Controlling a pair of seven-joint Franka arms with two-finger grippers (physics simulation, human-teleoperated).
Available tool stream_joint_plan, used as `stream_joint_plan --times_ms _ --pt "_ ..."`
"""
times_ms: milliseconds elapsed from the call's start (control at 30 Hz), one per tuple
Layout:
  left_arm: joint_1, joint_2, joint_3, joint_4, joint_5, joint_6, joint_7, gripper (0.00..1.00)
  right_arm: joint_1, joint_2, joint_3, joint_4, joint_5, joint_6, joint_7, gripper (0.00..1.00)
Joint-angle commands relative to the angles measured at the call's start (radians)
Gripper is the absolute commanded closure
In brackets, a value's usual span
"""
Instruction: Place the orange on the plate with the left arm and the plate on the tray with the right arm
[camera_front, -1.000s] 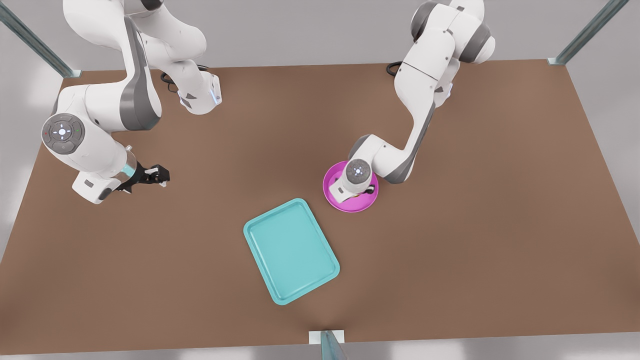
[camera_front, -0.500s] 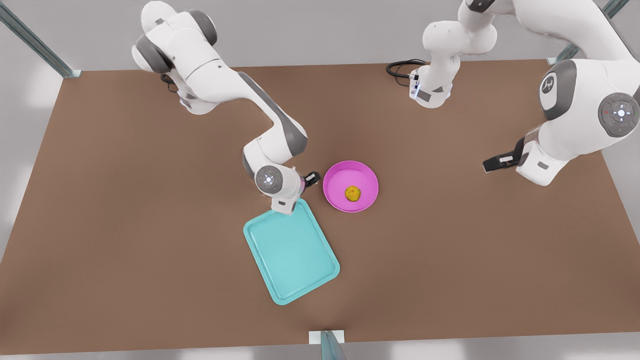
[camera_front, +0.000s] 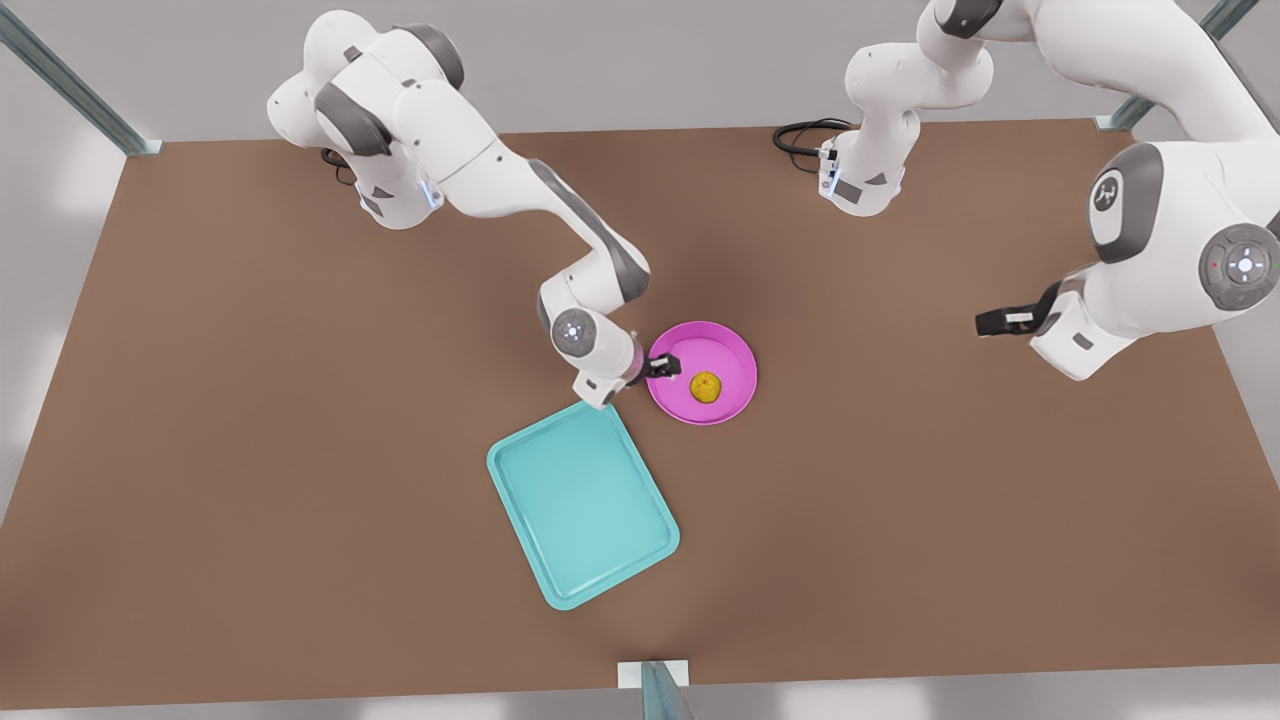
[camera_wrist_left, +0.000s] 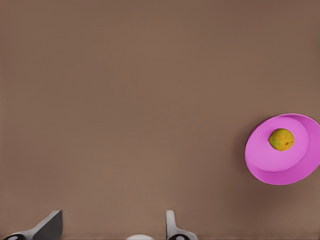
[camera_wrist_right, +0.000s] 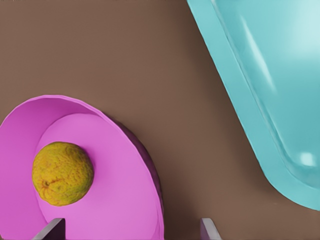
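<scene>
My right claw (camera_front: 668, 366) is at the plate (camera_front: 730, 402), over the rim that faces the front view's left. Its fingers (camera_wrist_right: 50, 230) are spread, one inside the dish near the orange (camera_front: 706, 386) and the other outside the rim above the bare table (camera_front: 300, 450); they straddle the rim and grip nothing. In my right wrist view the orange (camera_wrist_right: 62, 173) rests in the plate (camera_wrist_right: 120, 190), and the tray (camera_wrist_right: 260, 90) lies just beside, with a strip of table between the two.

My left claw (camera_front: 985, 324) hangs off toward the table's edge on the front view's right, well apart from every object; that arm waits. Its fingers (camera_wrist_left: 50, 227) stand wide and hold nothing. My left wrist view looks across bare table to the plate (camera_wrist_left: 285, 170) with the orange (camera_wrist_left: 281, 139) seated in it.

The magenta plate stands near the middle of the table, flat on the surface. The orange lies roughly at its centre. The teal tray (camera_front: 520, 460) lies toward the table's near edge, turned at an angle, its far corner close to the plate but not touching. The plate is not on the tray.
</scene>
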Motion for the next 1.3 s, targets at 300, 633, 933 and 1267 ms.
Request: stream_joint_plan --times_ms 300,633,933,1267 --pt "0.0 -0.001 0.003 -0.001 0.001 -0.012 0.131 0.0 0.026 0.084 0.0 0.034 0.003 0.062 0.204 0.0" --pt "-0.001 -0.001 0.003 -0.001 0.002 -0.01 0.131 0.0 0.02 0.089 0.002 0.036 0.001 0.05 0.182 0.68" --pt "0.0 -0.001 0.003 0.0 0.001 -0.01 0.131 0.0 0.018 0.076 0.003 0.054 0.003 0.051 0.182 0.79" --pt "-0.002 -0.001 0.003 0.0 0.002 -0.01 0.131 0.0 -0.057 0.027 0.003 0.194 0.004 0.051 0.168 0.79"
